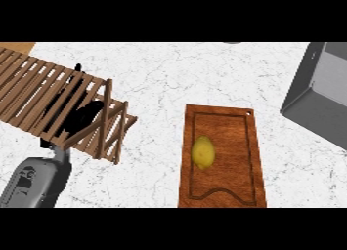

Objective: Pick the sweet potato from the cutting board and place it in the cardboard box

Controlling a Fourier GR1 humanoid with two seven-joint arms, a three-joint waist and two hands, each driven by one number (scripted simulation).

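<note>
On the cutting board (241,141), a yellow oval sweet potato (203,152); left robot hand (88,112) behind wooden slats (28,80), its state unclear.

Slatted wooden crate (32,78): light brown, tilted, lying over the left hand (91,108), which shows dark through the gaps between the slats. The crate's cross-braced end panel stands just right of the hand. Counter top (147,73): white with grey veining, spreading out on every side of the hand. Tan patch (13,47): at the far corner, beyond the hand and to its left.
</note>
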